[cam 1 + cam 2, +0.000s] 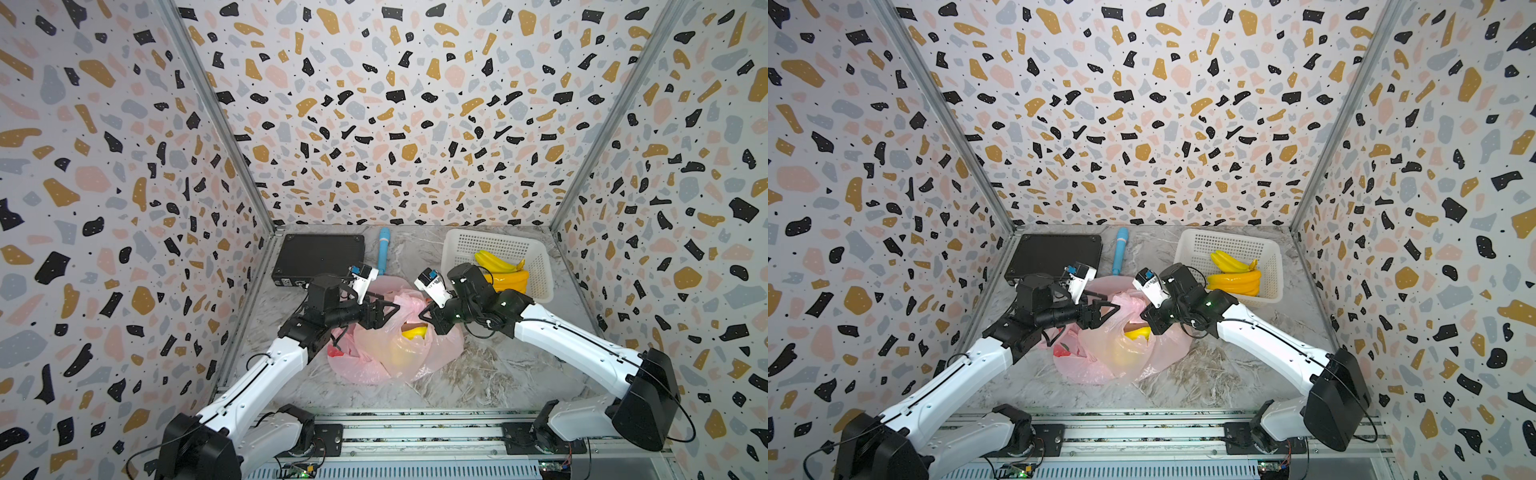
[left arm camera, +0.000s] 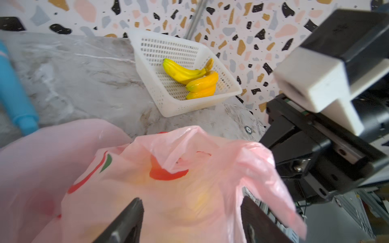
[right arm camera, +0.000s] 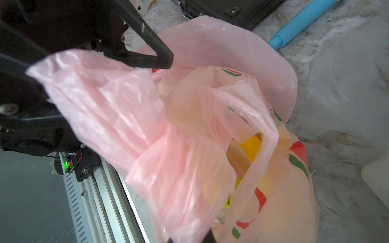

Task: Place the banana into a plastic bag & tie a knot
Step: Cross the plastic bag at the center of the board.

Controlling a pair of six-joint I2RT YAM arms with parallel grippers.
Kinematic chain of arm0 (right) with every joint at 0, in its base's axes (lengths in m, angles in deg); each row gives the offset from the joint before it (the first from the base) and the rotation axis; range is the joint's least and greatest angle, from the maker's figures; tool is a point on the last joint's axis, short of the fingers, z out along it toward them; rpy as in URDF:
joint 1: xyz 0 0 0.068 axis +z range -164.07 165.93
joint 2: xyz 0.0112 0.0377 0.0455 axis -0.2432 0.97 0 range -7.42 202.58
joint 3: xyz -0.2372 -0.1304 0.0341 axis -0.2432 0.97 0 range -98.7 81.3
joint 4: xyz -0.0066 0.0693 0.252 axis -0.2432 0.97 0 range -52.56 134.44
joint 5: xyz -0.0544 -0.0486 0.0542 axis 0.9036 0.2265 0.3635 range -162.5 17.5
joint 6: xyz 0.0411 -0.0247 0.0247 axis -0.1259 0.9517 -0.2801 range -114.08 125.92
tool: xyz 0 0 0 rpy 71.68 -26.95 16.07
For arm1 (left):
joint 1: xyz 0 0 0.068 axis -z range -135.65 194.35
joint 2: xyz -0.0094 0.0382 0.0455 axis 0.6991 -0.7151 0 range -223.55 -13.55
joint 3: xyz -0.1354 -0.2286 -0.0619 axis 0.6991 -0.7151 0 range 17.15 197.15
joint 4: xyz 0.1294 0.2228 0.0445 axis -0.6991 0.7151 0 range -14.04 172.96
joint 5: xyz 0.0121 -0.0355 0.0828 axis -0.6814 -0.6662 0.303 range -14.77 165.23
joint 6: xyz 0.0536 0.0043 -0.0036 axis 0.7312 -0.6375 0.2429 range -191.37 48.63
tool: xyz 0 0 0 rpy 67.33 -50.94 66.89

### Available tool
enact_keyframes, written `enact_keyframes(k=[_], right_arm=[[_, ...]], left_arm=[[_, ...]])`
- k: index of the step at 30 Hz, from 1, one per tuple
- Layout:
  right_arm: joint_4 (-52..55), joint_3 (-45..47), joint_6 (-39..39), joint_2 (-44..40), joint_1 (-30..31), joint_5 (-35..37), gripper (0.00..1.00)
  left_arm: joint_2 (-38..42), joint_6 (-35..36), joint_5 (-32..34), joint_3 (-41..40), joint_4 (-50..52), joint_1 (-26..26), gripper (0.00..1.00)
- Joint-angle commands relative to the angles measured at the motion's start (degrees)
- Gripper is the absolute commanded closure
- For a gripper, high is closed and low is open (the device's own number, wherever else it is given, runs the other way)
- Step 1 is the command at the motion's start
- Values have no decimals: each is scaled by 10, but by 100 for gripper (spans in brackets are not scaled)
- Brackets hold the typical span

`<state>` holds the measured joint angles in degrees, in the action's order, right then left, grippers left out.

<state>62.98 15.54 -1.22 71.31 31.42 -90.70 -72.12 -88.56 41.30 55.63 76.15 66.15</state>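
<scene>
**Banana in the bag, one handle pinched**

The marbled surface (image 1: 478, 374) fills the floor of the patterned booth. The left arm (image 1: 266, 374) reaches in from 7 o'clock and the right arm (image 1: 573, 345) from 4 o'clock. Their wrists meet over the middle and hide part of what lies beneath them.

The pink plastic bag (image 1: 374, 357) sits crumpled at the centre, with more pink film spread under it and toward 12 o'clock. The yellow banana (image 1: 414, 332) shows through the bag's open mouth and thin wall, inside the bag.

At 2 o'clock stands a white basket (image 1: 498, 245) of mesh, its near left corner covered by the right arm's wrist. Two yellow banana bunches (image 1: 500, 266) lie in it, well apart from the bag. At 10 o'clock lies a flat black case (image 1: 320, 253), closed, its near right corner behind the left wrist. A blue cylinder (image 1: 383, 249) lies at 12 o'clock between case and basket, its near end just beside the pink film.

The left fingers (image 2: 128, 221) stand apart over the bag, with a loose flap of film draped across one of them, not closed on it. The right fingers (image 1: 432, 318) are together, clamped on a gathered handle of the bag that rises from its mouth.
</scene>
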Motion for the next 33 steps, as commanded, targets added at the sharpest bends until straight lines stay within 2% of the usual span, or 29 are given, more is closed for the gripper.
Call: enact_keyframes(k=[1,6,11,18,24,29,33], right_arm=[[59,-32,27,2,0,30,100],[91,-54,42,11,0,61,100],[113,-79,50,15,0,94,100],[136,-115,68,32,0,146,100],[149,-148,103,48,1,214,100],[122,-140,155,41,1,255,100],[79,-116,191,21,1,269,100]], left_arm=[[50,-50,79,-46,-42,-1,23],[94,-27,120,-71,-32,21,15],[90,27,155,-67,-35,84,11],[63,81,162,-57,-41,108,12],[14,109,236,-27,-31,110,13],[64,81,260,-26,-37,91,11],[73,-4,202,7,-13,-10,11]])
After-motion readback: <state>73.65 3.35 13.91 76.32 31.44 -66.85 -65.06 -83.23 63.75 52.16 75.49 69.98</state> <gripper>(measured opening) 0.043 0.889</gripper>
